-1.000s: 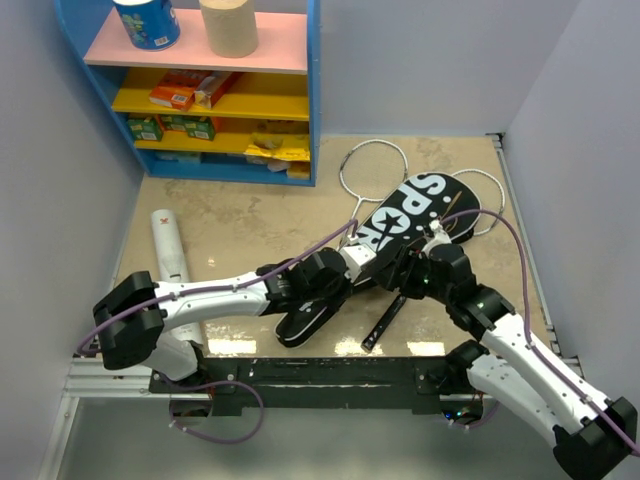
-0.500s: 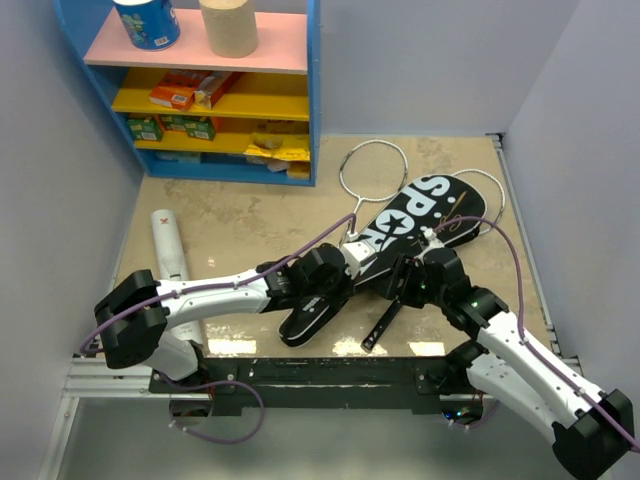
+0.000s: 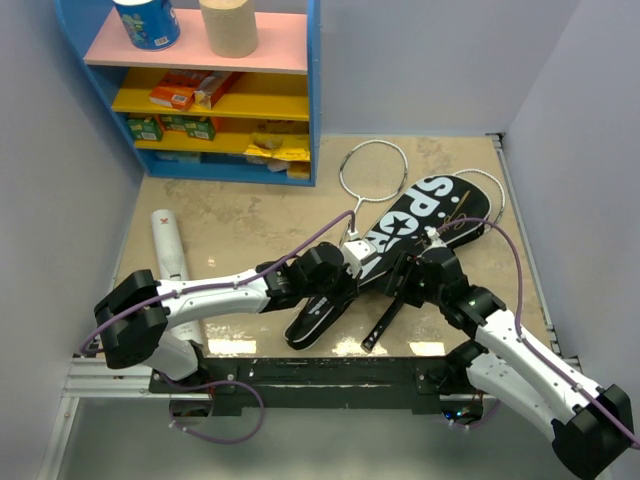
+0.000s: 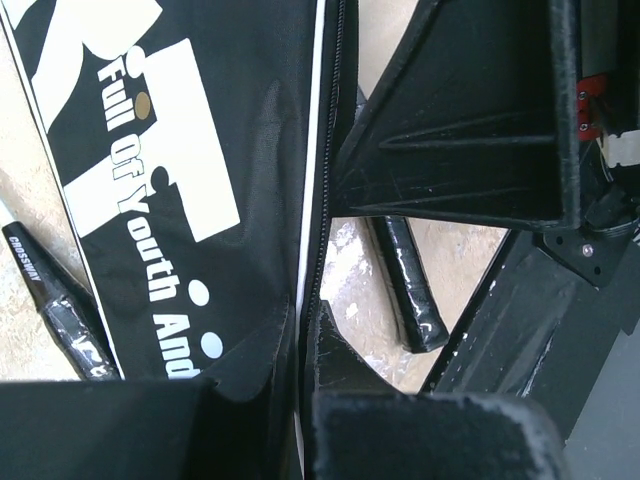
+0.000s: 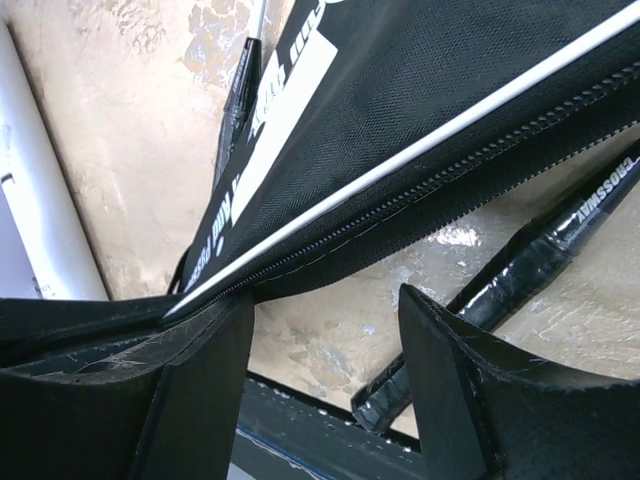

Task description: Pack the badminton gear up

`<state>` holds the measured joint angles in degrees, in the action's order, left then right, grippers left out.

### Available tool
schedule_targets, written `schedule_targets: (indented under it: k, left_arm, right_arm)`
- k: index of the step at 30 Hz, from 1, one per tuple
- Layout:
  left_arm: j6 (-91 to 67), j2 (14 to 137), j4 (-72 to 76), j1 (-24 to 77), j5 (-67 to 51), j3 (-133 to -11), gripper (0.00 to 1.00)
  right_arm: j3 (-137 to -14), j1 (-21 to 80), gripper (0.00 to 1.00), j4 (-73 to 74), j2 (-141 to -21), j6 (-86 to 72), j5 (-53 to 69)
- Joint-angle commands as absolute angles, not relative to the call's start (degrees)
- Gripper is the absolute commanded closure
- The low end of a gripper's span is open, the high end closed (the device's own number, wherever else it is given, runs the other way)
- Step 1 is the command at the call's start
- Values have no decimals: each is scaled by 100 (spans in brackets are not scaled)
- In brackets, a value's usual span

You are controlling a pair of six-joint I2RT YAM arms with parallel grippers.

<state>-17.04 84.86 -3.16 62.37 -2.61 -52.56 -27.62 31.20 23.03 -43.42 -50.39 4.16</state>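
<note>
The black bag [image 3: 420,220] lettered SPORT lies slantwise on the floor. My left gripper [image 3: 348,268] is shut on the bag's zipper edge [image 4: 318,200], near its narrow end. My right gripper [image 3: 408,283] stands open just beside the same edge, and its fingers [image 5: 190,380] have floor and the end of a black racket handle showing between them. One white-framed racket [image 3: 372,165] lies behind the bag. A second racket's head [image 3: 492,190] shows from under the bag's wide end. That handle [image 3: 385,320] [image 5: 540,260] lies on the floor under my right gripper. The long white tube [image 3: 170,245] rests at the left.
A blue shelf [image 3: 312,100] stands at the back left with paper rolls and small coloured boxes on it. Grey walls close in both sides. The arms' black base rail [image 3: 320,370] runs along the near edge.
The bag has shifted a little to the right and lies flatter, my left gripper still holding it. My right gripper has eased slightly toward the near side.
</note>
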Motion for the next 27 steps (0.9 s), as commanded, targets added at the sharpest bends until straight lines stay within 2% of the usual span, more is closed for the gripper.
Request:
schedule_targets:
  k: [1, 27]
  left_arm:
    - [-1837, 8262, 299, 6354, -633, -5194, 100]
    - [-1740, 8508, 475, 6548, -756, -5115, 100]
  right_arm:
    - [-2707, 3120, 37, 1899, -4421, -5308, 79]
    - [-3014, 3111, 37, 2057, -4298, -5493, -9]
